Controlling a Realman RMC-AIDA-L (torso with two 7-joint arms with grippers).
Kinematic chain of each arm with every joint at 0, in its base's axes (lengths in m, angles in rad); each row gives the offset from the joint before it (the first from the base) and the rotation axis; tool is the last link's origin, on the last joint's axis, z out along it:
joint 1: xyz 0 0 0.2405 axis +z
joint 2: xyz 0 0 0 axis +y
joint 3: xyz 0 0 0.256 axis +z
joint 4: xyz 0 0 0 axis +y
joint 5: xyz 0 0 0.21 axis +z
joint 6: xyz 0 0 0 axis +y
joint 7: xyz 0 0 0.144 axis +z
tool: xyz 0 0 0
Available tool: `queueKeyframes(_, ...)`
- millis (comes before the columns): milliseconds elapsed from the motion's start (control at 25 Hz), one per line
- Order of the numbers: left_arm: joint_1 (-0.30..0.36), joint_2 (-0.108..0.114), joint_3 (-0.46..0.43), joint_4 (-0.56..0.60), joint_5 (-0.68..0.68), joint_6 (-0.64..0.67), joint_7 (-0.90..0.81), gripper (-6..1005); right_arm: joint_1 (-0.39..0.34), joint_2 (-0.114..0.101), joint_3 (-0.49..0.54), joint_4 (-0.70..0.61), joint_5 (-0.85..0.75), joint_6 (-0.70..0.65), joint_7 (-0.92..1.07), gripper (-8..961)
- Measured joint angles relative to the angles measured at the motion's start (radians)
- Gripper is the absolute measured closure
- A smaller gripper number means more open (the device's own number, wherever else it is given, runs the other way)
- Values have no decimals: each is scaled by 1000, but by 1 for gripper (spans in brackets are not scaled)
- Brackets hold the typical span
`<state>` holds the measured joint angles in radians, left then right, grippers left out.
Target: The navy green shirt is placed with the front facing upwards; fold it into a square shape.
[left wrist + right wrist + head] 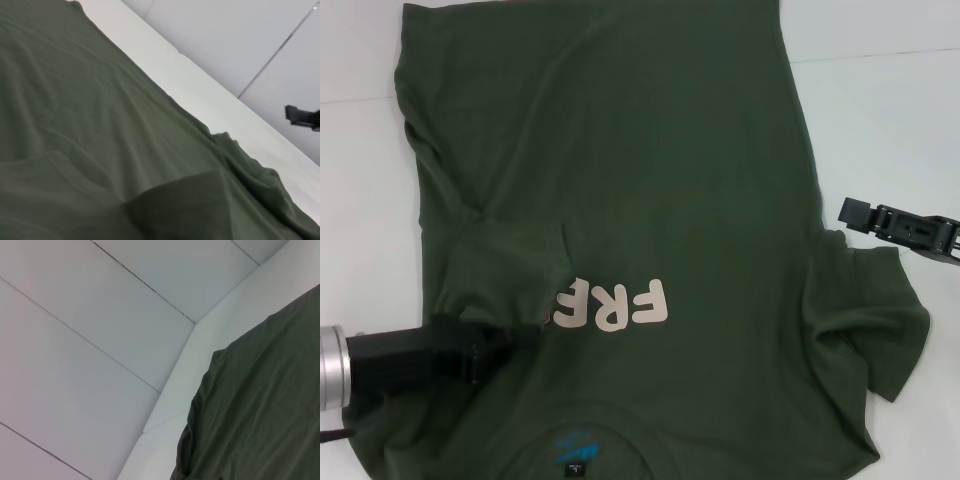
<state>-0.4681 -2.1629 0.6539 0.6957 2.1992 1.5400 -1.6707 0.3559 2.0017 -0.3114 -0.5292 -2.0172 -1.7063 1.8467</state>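
On the white table [880, 110], the navy green shirt [650, 200] lies spread, collar nearest the robot, its left side folded over part of the lettering [620, 302]. The left gripper [525, 335] sits on that fold; its grip cannot be told. The right gripper [850, 213] hovers beside the right sleeve, likewise unreadable.

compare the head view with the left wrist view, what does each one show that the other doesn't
Only the head view shows the pale pink lettering, partly covered by a folded-in flap, plus the blue neck label and the left claw low over the chest.

Only the left wrist view shows the grey panelled wall beyond the table.

Both show the navy green shirt lying on the white table, and the right claw off the shirt's right side, seen far off in the wrist view.
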Motion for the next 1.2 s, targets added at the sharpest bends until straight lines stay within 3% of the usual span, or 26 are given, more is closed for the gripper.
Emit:
queueKeyframes(280, 4, 1, 47, -1, 13, 26, 0, 876, 0, 0, 0, 0, 0, 0, 0, 127)
queueKeyframes(440, -2, 3, 46, 9, 25, 64, 1, 706, 0, 0, 0, 0, 0, 0, 0, 126)
queueKeyframes(960, 11, 16, -209, 38, -162, 84, 38, 464, 0, -3, -6, -2, -3, -53, -40, 123)
queueKeyframes(1200, 36, 14, -253, 40, -250, 82, 94, 194, 2, -25, 45, -8, 0, -174, -60, 121)
